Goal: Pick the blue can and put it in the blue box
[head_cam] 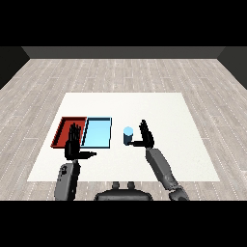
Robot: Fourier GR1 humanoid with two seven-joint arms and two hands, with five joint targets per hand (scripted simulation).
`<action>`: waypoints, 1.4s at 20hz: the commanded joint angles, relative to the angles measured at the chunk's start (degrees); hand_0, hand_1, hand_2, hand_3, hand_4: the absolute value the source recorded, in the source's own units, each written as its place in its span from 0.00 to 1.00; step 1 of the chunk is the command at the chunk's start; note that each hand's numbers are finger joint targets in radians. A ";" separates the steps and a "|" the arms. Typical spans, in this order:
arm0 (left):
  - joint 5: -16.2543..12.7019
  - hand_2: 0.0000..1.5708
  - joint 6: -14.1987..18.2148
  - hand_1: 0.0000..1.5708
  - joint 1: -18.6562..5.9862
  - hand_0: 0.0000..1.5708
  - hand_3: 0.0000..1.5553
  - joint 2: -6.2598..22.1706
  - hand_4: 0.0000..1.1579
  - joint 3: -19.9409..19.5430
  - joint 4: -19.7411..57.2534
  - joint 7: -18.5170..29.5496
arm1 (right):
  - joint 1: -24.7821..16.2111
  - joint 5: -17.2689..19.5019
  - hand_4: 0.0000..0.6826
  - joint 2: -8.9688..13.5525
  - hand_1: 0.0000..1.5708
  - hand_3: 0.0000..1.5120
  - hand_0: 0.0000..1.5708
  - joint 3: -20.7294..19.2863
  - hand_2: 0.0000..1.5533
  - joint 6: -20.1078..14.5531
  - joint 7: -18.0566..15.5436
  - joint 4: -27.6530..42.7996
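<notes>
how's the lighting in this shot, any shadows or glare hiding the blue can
Head view: lighting is even and flat, with no glare on the white table; no clear cast shadows show. The blue can stands unobscured beside the right robot hand; the left robot hand overlaps the red tray.

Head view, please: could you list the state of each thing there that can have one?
blue can: upright on the table, right of the trays, not held.
light blue tray: flat on the table, nothing in it.
red tray: flat beside the light blue tray, partly hidden by the left hand.
left hand: open, fingers straight, over the red tray.
right hand: open, just right of the can, thumb toward it.
</notes>
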State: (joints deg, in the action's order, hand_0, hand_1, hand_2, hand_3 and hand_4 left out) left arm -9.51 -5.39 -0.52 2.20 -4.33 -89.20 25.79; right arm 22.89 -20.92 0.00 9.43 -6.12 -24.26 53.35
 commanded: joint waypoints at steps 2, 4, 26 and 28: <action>1.50 0.00 1.85 0.00 -1.82 0.00 0.00 -0.89 0.00 0.51 1.79 0.81 | 3.42 -1.93 0.00 0.00 0.00 0.00 0.00 2.01 0.00 0.56 -1.14 -4.70; 0.25 0.00 -0.63 0.00 -3.79 0.00 0.00 1.40 0.00 -1.85 5.78 2.70 | 5.44 -3.15 0.00 0.00 0.00 0.00 0.00 0.94 0.00 -0.27 -2.72 -7.05; 0.25 0.00 1.13 0.00 0.51 0.00 0.00 0.92 0.00 -0.64 -4.20 -3.19 | 11.96 -15.30 0.00 0.00 0.00 0.00 0.00 12.48 0.00 -3.95 -7.52 -16.04; -0.54 0.00 0.60 0.00 2.02 0.00 0.00 0.64 0.00 -0.64 -5.50 -3.10 | 14.69 -13.79 0.00 0.00 0.00 0.00 0.00 9.71 0.00 -0.52 -7.08 -20.25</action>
State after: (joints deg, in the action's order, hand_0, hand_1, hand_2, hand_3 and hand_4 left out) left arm -9.20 -4.78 0.97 2.73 -4.65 -92.80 23.96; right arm 34.97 -34.43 0.00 19.44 -7.53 -31.24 36.35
